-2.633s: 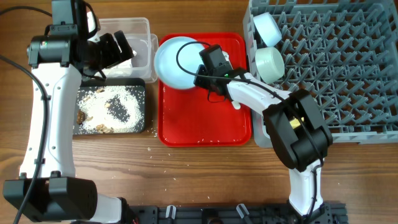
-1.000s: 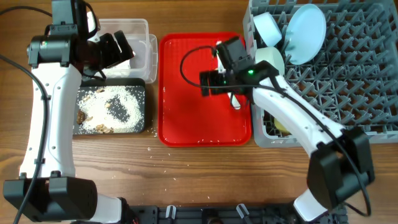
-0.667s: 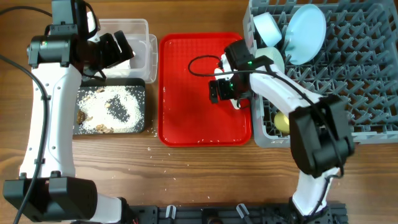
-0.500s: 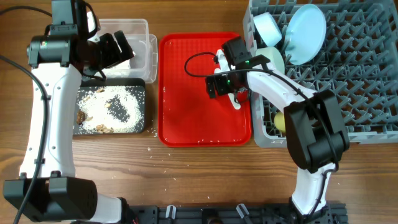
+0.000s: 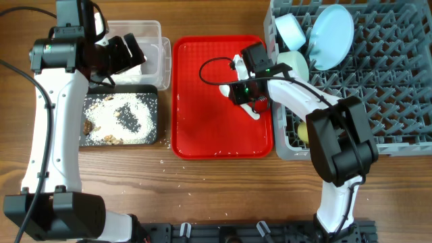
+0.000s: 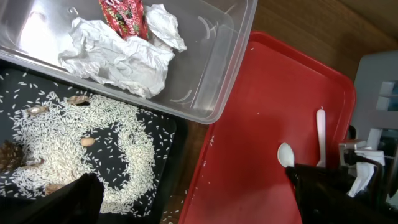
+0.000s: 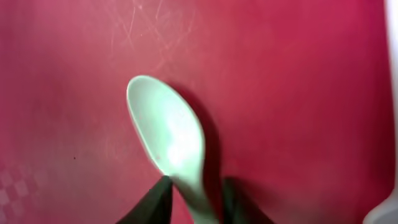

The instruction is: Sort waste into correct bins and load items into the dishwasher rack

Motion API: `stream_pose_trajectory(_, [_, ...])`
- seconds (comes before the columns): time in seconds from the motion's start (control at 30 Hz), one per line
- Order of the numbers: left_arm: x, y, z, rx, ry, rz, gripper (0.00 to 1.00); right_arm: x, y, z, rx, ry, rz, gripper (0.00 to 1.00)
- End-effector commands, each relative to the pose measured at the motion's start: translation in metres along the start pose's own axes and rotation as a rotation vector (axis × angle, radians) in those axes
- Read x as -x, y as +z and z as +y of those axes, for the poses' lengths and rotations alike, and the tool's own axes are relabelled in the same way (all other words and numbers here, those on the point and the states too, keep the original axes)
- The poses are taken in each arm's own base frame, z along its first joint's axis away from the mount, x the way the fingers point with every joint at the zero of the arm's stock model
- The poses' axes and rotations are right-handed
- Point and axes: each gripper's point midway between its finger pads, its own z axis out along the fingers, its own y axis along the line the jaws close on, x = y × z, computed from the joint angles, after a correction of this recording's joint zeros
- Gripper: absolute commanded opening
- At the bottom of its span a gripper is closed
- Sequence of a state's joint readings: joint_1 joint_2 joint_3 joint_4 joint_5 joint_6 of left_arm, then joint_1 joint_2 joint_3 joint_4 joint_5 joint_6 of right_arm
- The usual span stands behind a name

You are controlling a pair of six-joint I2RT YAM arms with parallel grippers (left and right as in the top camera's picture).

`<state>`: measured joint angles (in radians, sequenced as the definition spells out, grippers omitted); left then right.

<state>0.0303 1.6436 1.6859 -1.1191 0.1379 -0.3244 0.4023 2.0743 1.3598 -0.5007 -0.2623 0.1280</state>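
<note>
- stood the pale blue plate (image 5: 334,35) up in the grey rack (image 5: 385,94), next to the two bowls (image 5: 290,30); lay on the red tray (image 5: 202,128) a short while before.
- swung the right gripper (image 7: 196,208) back to the tray and came down low over the white spoon (image 7: 168,134).
- spread only a little, with one finger each side of the spoon's handle; not squeezing yet, by the look of things.
- left the fork (image 6: 320,130) just beside the spoon, near the tray's right edge.
- kept the left gripper (image 6: 189,176) spread wide and holding nothing, still above the clear tub (image 6: 217,81) with the napkins (image 6: 124,53) and red wrapper (image 6: 123,15) inside.
- probably meant only the spoon and fork still to load.
</note>
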Motion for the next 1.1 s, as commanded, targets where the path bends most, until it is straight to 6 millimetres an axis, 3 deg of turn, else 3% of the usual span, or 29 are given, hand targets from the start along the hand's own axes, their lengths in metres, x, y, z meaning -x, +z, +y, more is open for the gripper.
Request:
stream_pose_trajectory(0.0, [0.005,-0.005,0.001,0.003,-0.007,-0.021,1.00,-0.033,0.017,-0.008,-0.007,0.034,0.097,0.19])
stream_pose_trajectory(0.17, [0.005,-0.005,0.001,0.003,-0.007,-0.021,1.00,-0.041,0.016,0.003,0.059,0.044,0.134,0.04])
stream_pose_trajectory(0.27, [0.005,-0.005,0.001,0.003,-0.007,-0.021,1.00,-0.036,0.000,0.015,0.118,0.054,0.145,0.04])
stream_pose_trajectory(0.37, [0.005,-0.005,0.001,0.003,-0.007,-0.021,1.00,-0.005,-0.054,0.036,0.192,0.030,0.075,0.04])
stream_pose_trajectory(0.47, [0.005,-0.005,0.001,0.003,-0.007,-0.021,1.00,0.030,-0.152,0.047,0.202,0.020,-0.089,0.04])
stream_pose_trajectory(0.5, [0.005,-0.005,0.001,0.003,-0.007,-0.021,1.00,0.038,-0.188,0.036,0.156,0.069,-0.178,0.04])
stream_pose_trajectory(0.53, [0.005,-0.005,0.001,0.003,-0.007,-0.021,1.00,0.042,-0.229,-0.001,0.015,0.212,-0.283,0.04])
stream_pose_trajectory(0.6, [0.005,-0.005,0.001,0.003,-0.007,-0.021,1.00,0.026,-0.272,-0.078,-0.263,0.526,-0.385,0.04])
stream_pose_trajectory(0.63, [0.005,-0.005,0.001,0.003,-0.007,-0.021,1.00,0.010,-0.284,-0.118,-0.383,0.690,-0.401,0.04])
stream_pose_trajectory(0.67, [0.005,-0.005,0.001,0.003,-0.007,-0.021,1.00,0.000,-0.281,-0.138,-0.417,0.774,-0.393,0.04])
stream_pose_trajectory(0.73, [0.005,-0.005,0.001,0.003,-0.007,-0.021,1.00,-0.013,-0.253,-0.173,-0.439,0.903,-0.372,0.07])
stream_pose_trajectory(0.83, [0.005,-0.005,0.001,0.003,-0.007,-0.021,1.00,-0.016,-0.226,-0.199,-0.452,0.948,-0.355,0.09])
stream_pose_trajectory(0.87, [0.005,-0.005,0.001,0.003,-0.007,-0.021,1.00,-0.015,-0.224,-0.199,-0.437,0.950,-0.353,0.12])
stream_pose_trajectory(0.93, [0.005,-0.005,0.001,0.003,-0.007,-0.021,1.00,-0.004,-0.224,-0.184,-0.347,0.847,-0.338,0.63])
stream_pose_trajectory(1.0, [0.005,-0.005,0.001,0.003,-0.007,-0.021,1.00,0.008,-0.235,-0.161,-0.250,0.727,-0.344,0.71])
stream_pose_trajectory(1.07, [0.005,-0.005,0.001,0.003,-0.007,-0.021,1.00,0.017,-0.250,-0.135,-0.189,0.617,-0.371,0.69])
